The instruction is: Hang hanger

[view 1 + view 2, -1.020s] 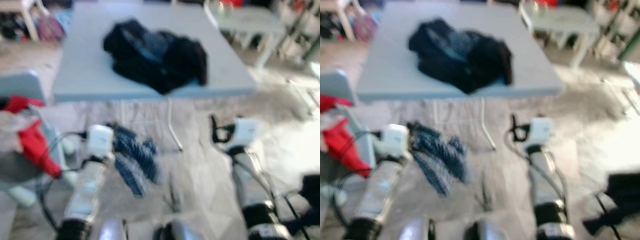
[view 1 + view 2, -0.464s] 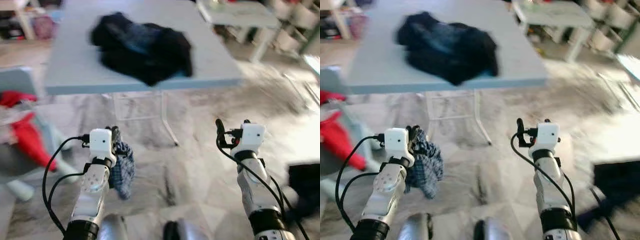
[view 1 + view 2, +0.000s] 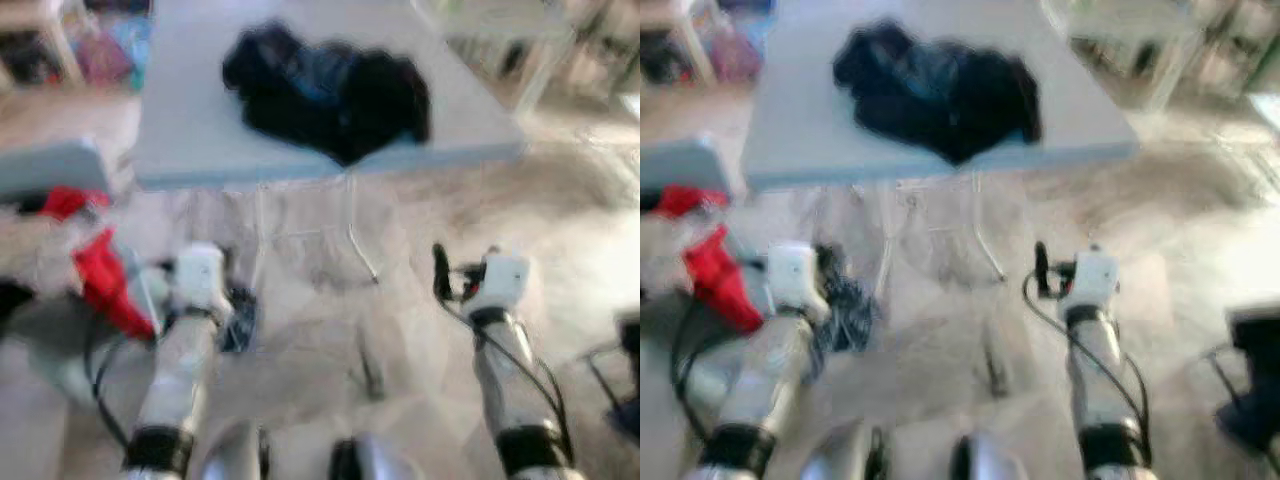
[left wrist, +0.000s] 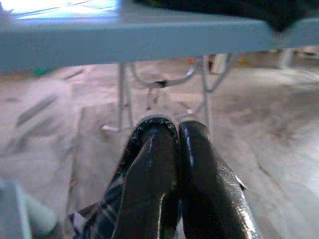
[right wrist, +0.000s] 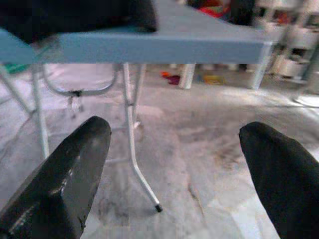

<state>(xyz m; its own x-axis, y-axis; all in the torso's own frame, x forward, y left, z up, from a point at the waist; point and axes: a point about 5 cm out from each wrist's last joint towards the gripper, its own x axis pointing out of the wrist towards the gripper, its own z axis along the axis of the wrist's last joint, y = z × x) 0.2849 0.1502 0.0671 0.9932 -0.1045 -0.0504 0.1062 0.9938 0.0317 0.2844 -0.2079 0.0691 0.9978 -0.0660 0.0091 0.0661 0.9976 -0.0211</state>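
At the far left, red clothing point(image 3: 100, 280) lies heaped on a pale seat. The left gripper point(image 4: 172, 149) hangs low over the floor, its two black fingers pressed together on a blue plaid garment point(image 3: 238, 322) that dangles from them; blur hides whether a hanger is inside it. Ahead stands a grey folding table point(image 3: 180, 140) with a dark bundle of clothes point(image 3: 335, 90) at its near edge. The right gripper point(image 5: 172, 149) hangs beside it, fingers spread wide apart, holding nothing.

A pale blue folding table point(image 3: 190, 130) stands on a grey marbled floor point(image 3: 420, 210).
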